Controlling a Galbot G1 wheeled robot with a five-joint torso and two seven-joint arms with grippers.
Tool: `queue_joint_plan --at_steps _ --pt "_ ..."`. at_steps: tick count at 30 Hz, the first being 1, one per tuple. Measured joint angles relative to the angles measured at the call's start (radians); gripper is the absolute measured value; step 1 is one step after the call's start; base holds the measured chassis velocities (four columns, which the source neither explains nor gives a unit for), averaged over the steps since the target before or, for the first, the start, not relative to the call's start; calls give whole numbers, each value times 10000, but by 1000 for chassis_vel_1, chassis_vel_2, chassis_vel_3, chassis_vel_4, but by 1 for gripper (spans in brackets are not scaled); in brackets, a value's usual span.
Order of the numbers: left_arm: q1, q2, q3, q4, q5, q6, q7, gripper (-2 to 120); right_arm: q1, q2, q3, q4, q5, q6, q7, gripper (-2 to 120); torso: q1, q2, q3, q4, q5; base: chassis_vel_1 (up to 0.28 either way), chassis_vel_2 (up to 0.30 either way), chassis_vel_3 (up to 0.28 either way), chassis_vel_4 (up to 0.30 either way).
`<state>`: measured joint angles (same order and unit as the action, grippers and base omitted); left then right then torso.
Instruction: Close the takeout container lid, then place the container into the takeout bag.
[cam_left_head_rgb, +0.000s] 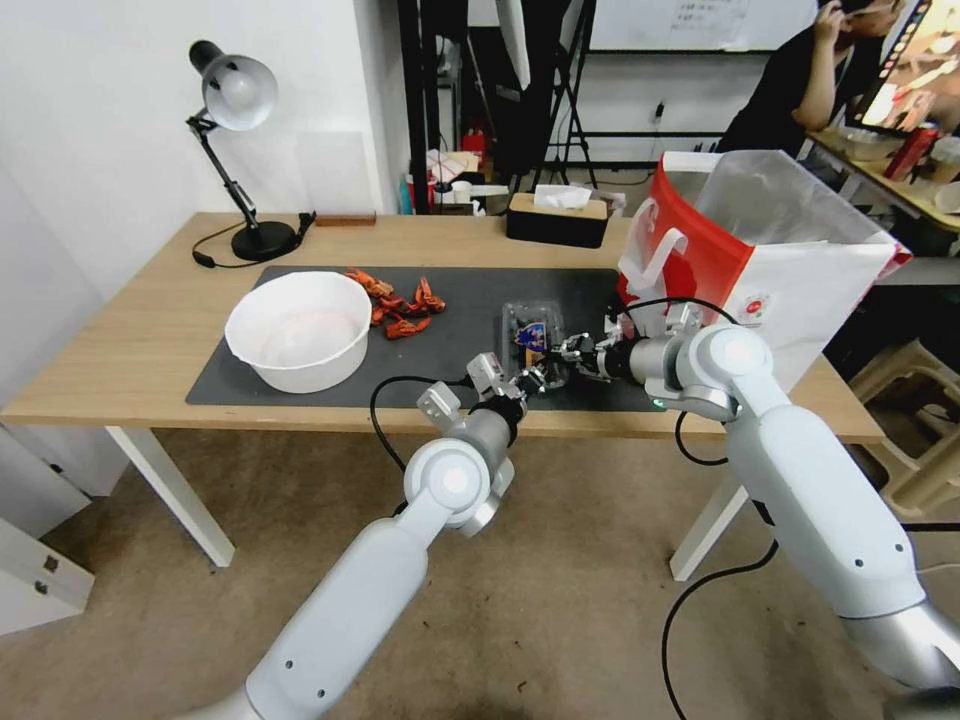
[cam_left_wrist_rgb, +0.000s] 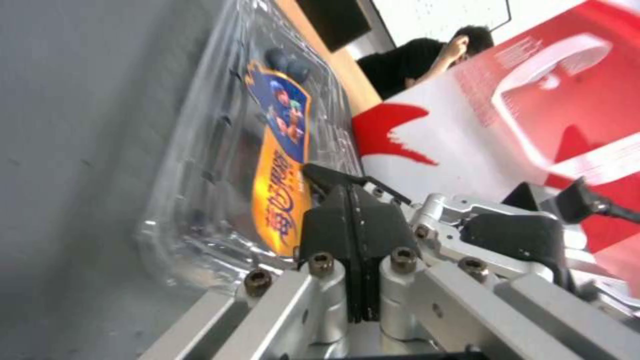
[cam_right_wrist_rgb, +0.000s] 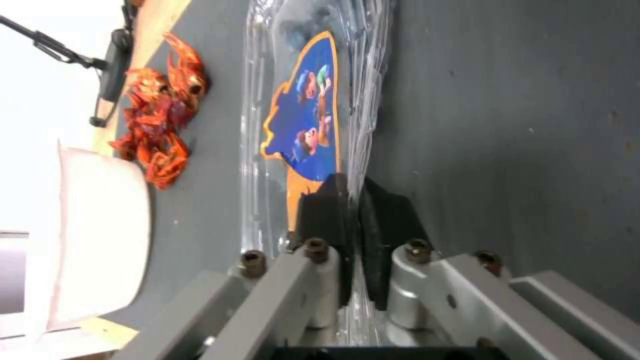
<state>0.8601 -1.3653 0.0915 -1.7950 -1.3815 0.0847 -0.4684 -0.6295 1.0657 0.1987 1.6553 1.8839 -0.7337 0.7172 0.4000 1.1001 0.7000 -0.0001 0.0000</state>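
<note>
Left gripper pinched tight on the near edge of the small clear plastic clamshell takeout container; right gripper closing on its edge too. The lid is down, its blue-and-orange cartoon label unreadable. Container sits on the dark grey mat, beside the red-and-white paper takeout bag.

Takeout container: small clear clamshell, lid closed, blue-and-orange label on top, dark berries seen beneath; laid flat on dark mat, centre of head view. Takeout bag: red-and-white paper, white handles, clear liner, stood upright and open, upper right of frame, just beside container.
</note>
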Motion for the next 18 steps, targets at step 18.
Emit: queue_joint_plan --at_steps 18 --pt "3132 1935 -2001 -1701 3725 -381 2814 0 -380 48 534 187 46 23 -653 0 -3 0 -1 12 2 0 0 0 0"
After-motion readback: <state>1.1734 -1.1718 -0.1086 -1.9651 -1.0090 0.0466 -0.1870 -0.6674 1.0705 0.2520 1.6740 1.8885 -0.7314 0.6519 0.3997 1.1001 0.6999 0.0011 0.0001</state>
